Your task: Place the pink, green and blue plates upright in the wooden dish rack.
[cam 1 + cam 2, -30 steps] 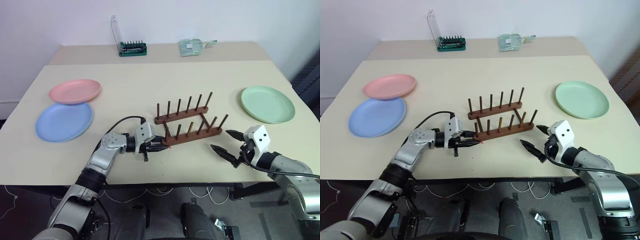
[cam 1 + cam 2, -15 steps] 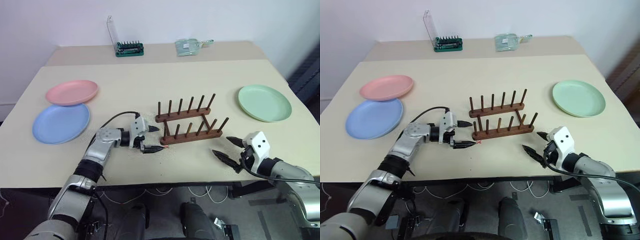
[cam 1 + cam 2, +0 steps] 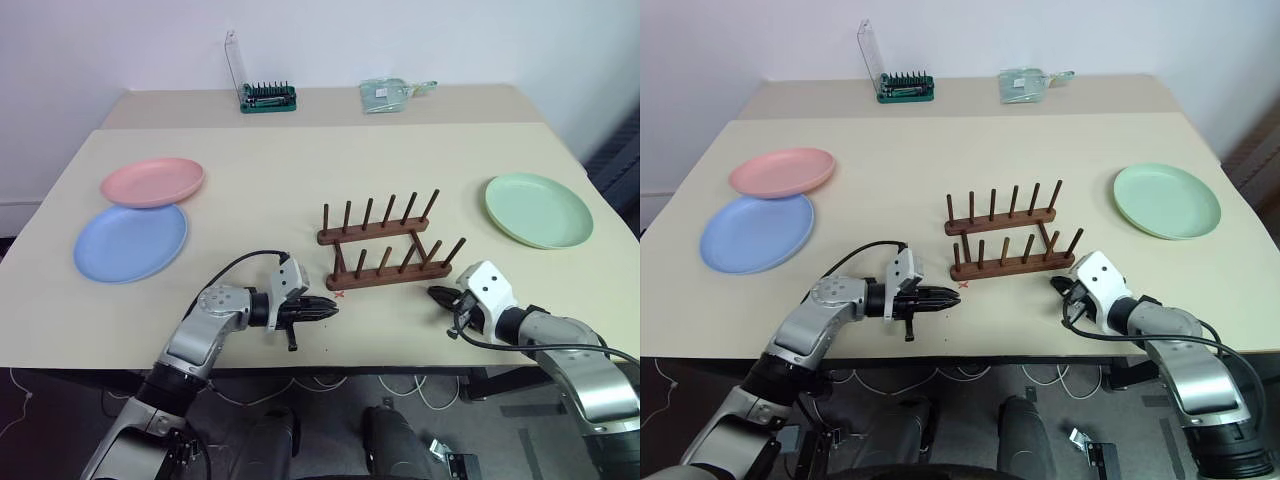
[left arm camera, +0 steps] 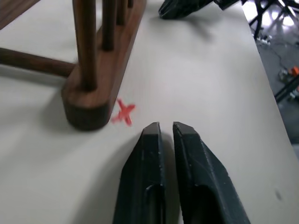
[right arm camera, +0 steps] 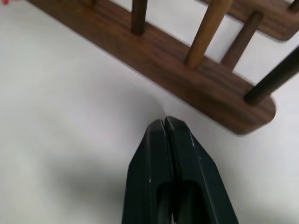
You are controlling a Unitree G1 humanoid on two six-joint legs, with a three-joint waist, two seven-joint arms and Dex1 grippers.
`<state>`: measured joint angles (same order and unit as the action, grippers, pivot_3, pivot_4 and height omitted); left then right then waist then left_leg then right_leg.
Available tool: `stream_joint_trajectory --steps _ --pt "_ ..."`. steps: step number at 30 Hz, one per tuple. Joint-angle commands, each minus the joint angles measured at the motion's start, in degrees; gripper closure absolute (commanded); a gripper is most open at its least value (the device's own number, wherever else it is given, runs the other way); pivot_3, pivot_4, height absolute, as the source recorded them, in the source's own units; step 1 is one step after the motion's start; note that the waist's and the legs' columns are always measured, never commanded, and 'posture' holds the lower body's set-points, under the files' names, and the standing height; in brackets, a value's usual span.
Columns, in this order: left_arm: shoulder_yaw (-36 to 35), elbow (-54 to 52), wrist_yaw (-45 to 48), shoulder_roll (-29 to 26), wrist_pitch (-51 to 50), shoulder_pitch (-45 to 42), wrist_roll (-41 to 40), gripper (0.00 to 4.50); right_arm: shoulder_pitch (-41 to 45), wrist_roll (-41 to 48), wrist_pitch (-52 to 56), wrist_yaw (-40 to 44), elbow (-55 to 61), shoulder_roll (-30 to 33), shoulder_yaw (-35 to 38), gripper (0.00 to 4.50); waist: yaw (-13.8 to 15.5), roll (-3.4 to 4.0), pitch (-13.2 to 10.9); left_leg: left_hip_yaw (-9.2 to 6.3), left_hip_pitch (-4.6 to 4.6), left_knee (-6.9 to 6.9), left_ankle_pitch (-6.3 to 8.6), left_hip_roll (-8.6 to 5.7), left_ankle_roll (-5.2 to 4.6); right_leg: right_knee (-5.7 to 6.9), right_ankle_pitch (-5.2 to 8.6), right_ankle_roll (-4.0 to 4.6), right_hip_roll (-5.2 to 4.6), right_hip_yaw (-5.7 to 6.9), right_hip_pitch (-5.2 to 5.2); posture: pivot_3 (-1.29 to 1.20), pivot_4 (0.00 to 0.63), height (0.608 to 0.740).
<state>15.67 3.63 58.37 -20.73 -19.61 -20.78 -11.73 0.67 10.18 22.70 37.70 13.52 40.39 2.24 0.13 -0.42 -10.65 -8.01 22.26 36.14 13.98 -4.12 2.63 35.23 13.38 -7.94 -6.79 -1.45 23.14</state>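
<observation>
Bench (image 3: 300,170) carries everything; no plate is racked yet. The blue plate (image 3: 131,242) and pink plate (image 3: 152,182) lie flat near the left edge, the blue rim overlapping the pink on its near side. The green plate (image 3: 538,209) lies flat near the right edge. The wooden dish rack (image 3: 385,249) sits mid-bench toward the front edge, empty, pegs up, with a small red X mark (image 4: 123,113) just beside its left end.

Left gripper (image 3: 328,309) sits low near the front edge, just short of the rack's left end, jaws nearly together with a thin slit, holding nothing. Right gripper (image 3: 437,294) sits just off the rack's right end, jaws pressed shut, empty.

Judgement: you're at the start, pushing the rack into place with shut jaws before picking a first plate. Open the jaws wide before you reach. Take the green with the right, come in low at the rim nearest you and pinch the edge. Don't bump the rack; it looks light and may slide. Lift the blue before the pink.
</observation>
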Motion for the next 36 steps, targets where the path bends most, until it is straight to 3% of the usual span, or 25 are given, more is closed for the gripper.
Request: stream_joint_trajectory --steps 1,9,14,20,23,25,27,29,32,34,35,36 --pt "0.42 5.12 -8.15 3.28 2.96 -1.83 4.54 4.12 4.08 -5.78 -1.43 -4.27 -5.52 -1.34 -2.78 4.5 0.08 -0.04 0.11 0.0 -0.02 0.04 0.0 0.0 0.0 -0.01 0.0 0.0 0.0 0.0 -0.06 0.0 0.15 0.74" --pt "-3.0 18.27 -20.88 6.54 11.53 -7.71 9.07 4.12 13.07 -9.88 -4.57 -7.77 -14.88 -5.58 -5.3 4.5 -0.24 -0.13 0.18 0.01 -0.77 -0.1 0.01 0.01 0.0 -0.1 0.11 -0.14 0.0 0.0 -0.74 0.0 0.15 0.74" --pt "-3.32 20.15 -22.22 6.53 13.62 -8.13 9.42 4.12 13.56 -10.2 -5.25 -7.29 -15.25 -6.11 -5.27 4.5 -0.79 -0.11 0.2 -0.02 -0.78 -0.14 0.01 0.0 0.0 -0.05 0.05 -0.08 0.0 0.0 -0.73 0.0 0.15 0.74" --pt "-4.39 16.32 -20.96 5.02 13.8 -5.74 8.3 4.12 11.0 -9.62 -6.81 -5.01 -11.66 -4.32 -4.18 4.5 -0.97 -0.1 0.2 -0.02 -0.78 -0.18 0.02 0.0 -0.02 -0.05 0.05 -0.08 0.0 0.0 -0.71 0.0 0.15 0.74" --pt "-7.62 9.62 -18.24 2.16 11.04 -3.27 4.17 4.12 8.14 -5.91 -6.64 -1.05 -5.7 -1.61 -0.55 4.5 -1.07 -0.1 0.18 -0.02 -0.75 -0.25 0.05 0.01 -0.06 -0.05 0.08 -0.1 0.0 0.0 -0.63 0.0 0.15 0.74" --pt "-11.56 3.9 -15.12 -1.04 7.11 -1.02 -1.12 4.12 6.14 1.26 -2.31 4.46 -0.19 0.37 2.72 4.5 -1.29 -0.04 0.11 -0.01 -0.69 -0.27 0.05 0.02 -0.07 -0.04 0.08 -0.1 0.0 -0.01 -0.54 0.0 0.15 0.74" --pt "-15.69 0.13 -14.22 -3.4 4.16 0.29 -5.32 3.61 4.85 9.02 2.83 9.15 4.79 1.65 5.29 3.98 -1.27 -0.01 0.06 -0.02 -0.53 -0.25 0.05 0.05 -0.07 0.01 0.07 -0.09 0.0 -0.02 -0.38 0.0 0.15 0.74" --pt "-18.48 -0.91 -15.18 -4.44 2.04 0.36 -7.28 2.82 4.59 12.3 5.63 10.8 7.62 2.38 5.99 3.28 -0.91 -0.02 0.06 -0.07 -0.46 -0.2 0.05 0.06 -0.07 0.0 0.07 -0.08 0.02 0.01 -0.36 0.0 0.15 0.74" --pt "-28.74 0.76 -21.0 -6.56 0.07 -1.82 -10.9 1.21 6.7 14.46 7.8 11.94 11.91 2.52 4.01 1.72 -0.77 -0.11 0.01 -0.08 -0.42 -0.14 0.06 0.04 -0.07 -0.05 0.08 -0.1 0.0 0.01 -0.4 0.0 0.15 0.74" --pt "-35.63 4.21 -31.52 -7.11 0.0 -5.46 -10.08 0.25 8.86 12.34 6.14 10.42 11.36 1.12 2.08 0.78 -0.81 -0.25 -0.08 -0.12 -0.34 -0.15 0.06 0.05 -0.07 -0.04 0.08 -0.1 0.0 0.03 -0.3 0.0 0.15 0.74" --pt "-37.79 5.81 -35.53 -7.22 -0.38 -6.93 -9.55 0.0 9.52 11.44 5.46 9.75 10.9 0.66 1.45 0.16 -0.78 -0.31 -0.08 -0.14 -0.28 -0.15 0.05 0.05 -0.07 -0.03 0.08 -0.1 0.02 0.06 -0.22 0.0 0.15 0.74" --pt "-40.06 6.84 -39.57 -7.05 -0.52 -8.44 -9.47 0.0 9.91 10.72 4.74 9.44 10.4 0.38 0.91 0.03 -0.78 -0.31 -0.08 -0.16 -0.21 -0.13 0.05 0.05 -0.06 -0.02 0.07 -0.11 0.02 0.08 -0.15 0.0 0.15 0.74"
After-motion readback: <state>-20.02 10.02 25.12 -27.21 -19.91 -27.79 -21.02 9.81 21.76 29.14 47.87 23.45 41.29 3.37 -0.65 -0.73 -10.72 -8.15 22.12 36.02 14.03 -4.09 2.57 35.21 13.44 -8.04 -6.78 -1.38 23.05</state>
